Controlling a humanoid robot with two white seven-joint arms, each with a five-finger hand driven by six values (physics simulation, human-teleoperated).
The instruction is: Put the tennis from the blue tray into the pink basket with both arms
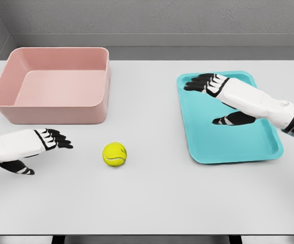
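Simulated test bench: bare white table [187, 203], grey walls [162, 15].

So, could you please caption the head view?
Tennis ball on table between open left hand and blue tray.

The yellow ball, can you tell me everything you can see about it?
The tennis ball is bright yellow-green and looks fuzzy, with a pale curved seam across it. It sits alone on the white table, not in the blue tray and not in the pink basket, which stands behind it to the left. Nothing touches it but the table. The left hand hovers beside it, fingers open and pointing its way.
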